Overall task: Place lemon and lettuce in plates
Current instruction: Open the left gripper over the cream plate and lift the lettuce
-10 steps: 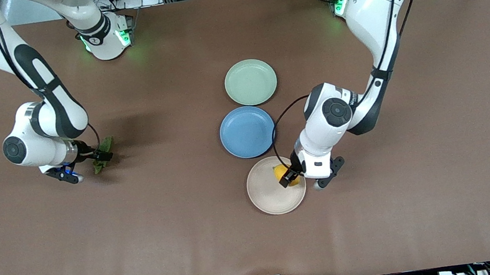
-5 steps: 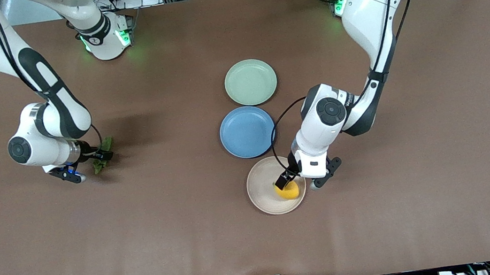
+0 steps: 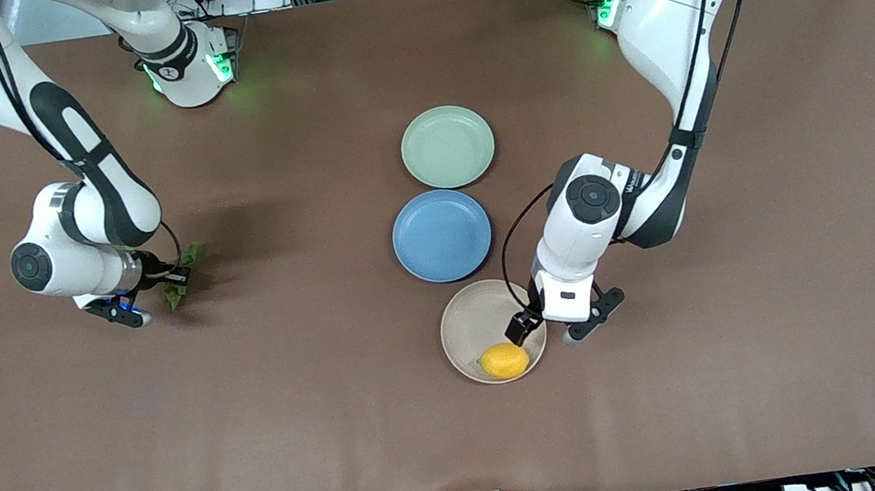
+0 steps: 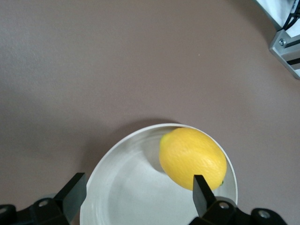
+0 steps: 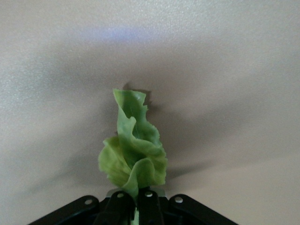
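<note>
Lemon: the lemon [image 3: 503, 361] lies in the beige plate [image 3: 466, 335], at about 5 o'clock on the plate and close against its rim; in the left wrist view the lemon [image 4: 192, 158] rests free inside the plate's [image 4: 117, 187] white bowl.
Lettuce: the lettuce [image 3: 178, 281] is pinched at its base in the right gripper, the leaf standing out from the fingers above the brown table [image 3: 347, 460]; the right wrist view shows the lettuce [image 5: 133, 152] with its shadow on the cloth.
Plates: three in a row near the middle of the table, the green plate [image 3: 447, 147] at 12 o'clock, the blue plate [image 3: 441, 236] in the middle, the beige plate at 6 o'clock, nearest the front camera.
Left gripper: the left gripper [image 3: 528, 326] hangs over the beige plate at about 3 o'clock, fingers [image 4: 200, 192] spread wide apart, gripping nothing, lemon just below them.
Right gripper: the right gripper [image 3: 173, 278] is closed tight on the lettuce, toward the right arm's end of the table, well apart from the plates.
</note>
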`<action>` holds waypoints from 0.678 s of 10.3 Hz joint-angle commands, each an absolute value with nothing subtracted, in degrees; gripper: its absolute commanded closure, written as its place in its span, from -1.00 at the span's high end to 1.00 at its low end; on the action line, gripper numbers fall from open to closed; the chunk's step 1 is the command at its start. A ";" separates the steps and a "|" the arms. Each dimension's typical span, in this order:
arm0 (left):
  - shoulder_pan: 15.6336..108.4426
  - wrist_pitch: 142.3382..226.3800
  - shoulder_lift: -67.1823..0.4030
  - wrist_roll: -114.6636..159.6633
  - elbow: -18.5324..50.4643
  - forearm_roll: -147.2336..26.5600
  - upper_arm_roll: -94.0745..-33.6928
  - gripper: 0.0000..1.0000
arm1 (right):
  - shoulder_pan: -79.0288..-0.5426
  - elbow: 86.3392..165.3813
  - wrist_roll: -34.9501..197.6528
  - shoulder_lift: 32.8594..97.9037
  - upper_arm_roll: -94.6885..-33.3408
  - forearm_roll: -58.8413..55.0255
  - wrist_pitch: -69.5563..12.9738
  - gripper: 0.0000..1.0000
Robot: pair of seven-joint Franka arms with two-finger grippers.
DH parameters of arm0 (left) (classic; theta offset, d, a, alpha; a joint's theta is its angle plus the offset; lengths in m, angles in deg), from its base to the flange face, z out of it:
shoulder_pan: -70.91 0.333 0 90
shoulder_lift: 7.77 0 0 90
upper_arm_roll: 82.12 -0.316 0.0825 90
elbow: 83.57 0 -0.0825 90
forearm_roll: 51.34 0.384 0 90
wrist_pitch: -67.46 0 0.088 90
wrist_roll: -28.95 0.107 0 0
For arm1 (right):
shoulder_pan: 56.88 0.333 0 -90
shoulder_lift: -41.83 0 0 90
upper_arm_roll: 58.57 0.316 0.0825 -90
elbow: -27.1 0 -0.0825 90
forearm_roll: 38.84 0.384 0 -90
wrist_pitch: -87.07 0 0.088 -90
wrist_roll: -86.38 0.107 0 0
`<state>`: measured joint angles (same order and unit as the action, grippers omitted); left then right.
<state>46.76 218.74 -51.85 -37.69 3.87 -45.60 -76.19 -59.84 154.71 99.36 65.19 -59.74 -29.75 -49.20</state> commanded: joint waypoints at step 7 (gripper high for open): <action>52.97 204.41 -45.13 -19.85 3.79 -43.79 -79.84 1.00 | -59.61 141.04 98.78 63.63 -59.80 -28.82 -23.46 -1.00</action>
<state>52.02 207.37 -47.30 -22.13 3.12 -45.41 -79.82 -59.81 144.67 99.27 64.45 -59.74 -29.75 -29.05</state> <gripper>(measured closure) 0.000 0.947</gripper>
